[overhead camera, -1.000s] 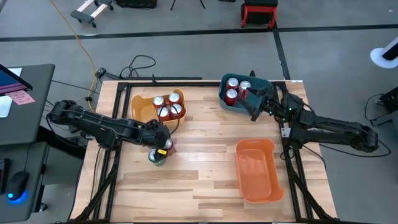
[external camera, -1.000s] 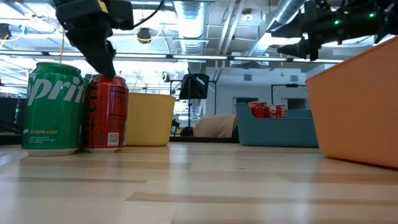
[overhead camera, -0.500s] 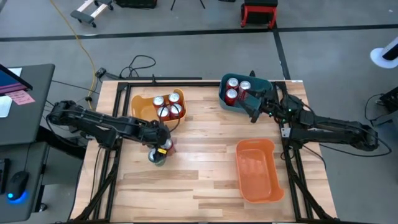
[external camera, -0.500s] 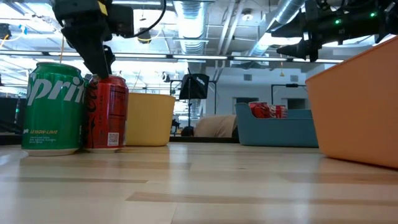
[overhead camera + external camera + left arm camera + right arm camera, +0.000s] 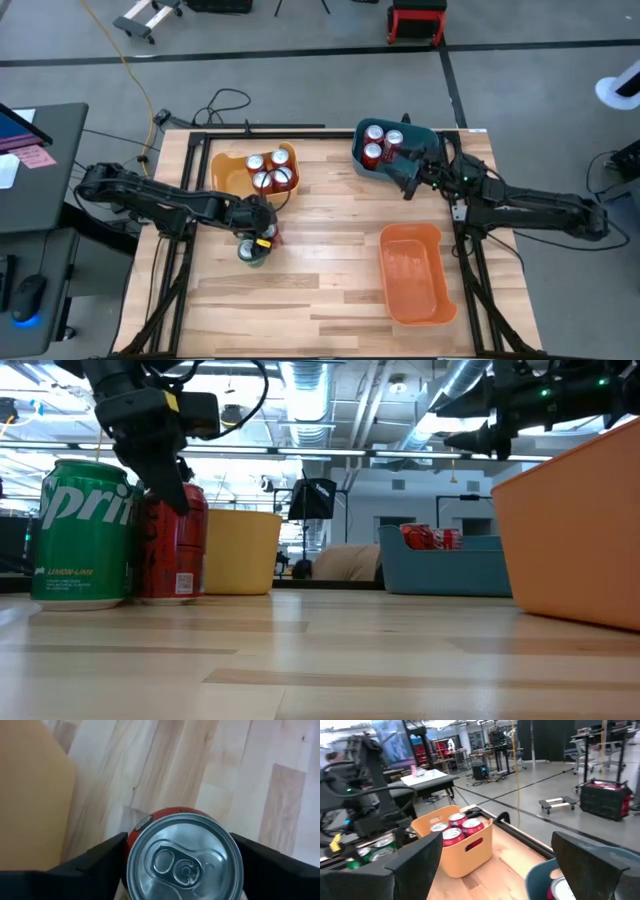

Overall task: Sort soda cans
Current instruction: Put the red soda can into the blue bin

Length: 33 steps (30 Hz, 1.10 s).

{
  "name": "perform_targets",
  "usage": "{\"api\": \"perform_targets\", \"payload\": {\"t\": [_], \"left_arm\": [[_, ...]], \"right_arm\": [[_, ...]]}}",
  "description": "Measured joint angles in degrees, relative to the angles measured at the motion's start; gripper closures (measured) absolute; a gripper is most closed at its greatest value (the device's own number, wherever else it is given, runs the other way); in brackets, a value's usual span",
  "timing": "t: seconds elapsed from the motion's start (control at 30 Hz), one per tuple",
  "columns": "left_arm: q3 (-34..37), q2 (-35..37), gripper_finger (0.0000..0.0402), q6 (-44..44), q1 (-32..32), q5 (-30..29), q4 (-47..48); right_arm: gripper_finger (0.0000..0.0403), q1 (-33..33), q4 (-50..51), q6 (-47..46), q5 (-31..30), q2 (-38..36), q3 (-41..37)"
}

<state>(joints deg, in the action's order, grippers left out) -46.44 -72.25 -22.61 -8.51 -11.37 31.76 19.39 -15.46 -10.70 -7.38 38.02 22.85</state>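
Left gripper (image 5: pixel 262 236): mid-left of high view, fingers straddling red can (image 5: pixel 184 855); grip unclear.
Can axis: vertical, top up.

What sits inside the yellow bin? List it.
The yellow bin holds four red soda cans, silver tops up, bunched toward its right end. The floor beneath them is covered; the bin's left part looks bare.

red can (image 5: pixel 185 860) upright, silver top | gripper (image 5: pixel 186 857) fingers straddling it | yellow bin (image 5: pixel 30 795) beside | wooden table (image 5: pixel 240 780)
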Motion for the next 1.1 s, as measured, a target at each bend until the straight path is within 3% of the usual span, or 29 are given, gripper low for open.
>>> {"api": "perform_targets", "payload": {"t": [0.07, 0.3, 0.53, 0.83, 1.1], "left_arm": [[0.0, 0.0, 0.0107, 0.8, 0.0, -0.1, -0.9], [0.1, -0.5, 0.0107, 5.3, 0.3, 0.0, -13.3], [-1.6, -9.5, 0.0107, 9.1, 2.8, 3.5, -21.6], [-18.2, -26.5, 0.0107, 17.8, 4.0, 7.1, -21.5], [-32.2, -33.7, 0.0085, 23.5, 4.1, 7.8, -15.0]], "right_arm": [[0.0007, -1.0, 0.0, 0.0, 0.0, 0.1, 0.0], [0.0007, -5.2, -0.2, 3.6, 0.1, 2.7, 0.0], [0.0007, -8.4, -0.7, 8.0, 0.1, 6.0, 0.0], [0.0007, -13.0, -1.7, 2.6, 1.5, 12.1, 0.0], [0.0007, -17.1, -4.1, 0.6, 1.6, 19.1, 0.0]]}}
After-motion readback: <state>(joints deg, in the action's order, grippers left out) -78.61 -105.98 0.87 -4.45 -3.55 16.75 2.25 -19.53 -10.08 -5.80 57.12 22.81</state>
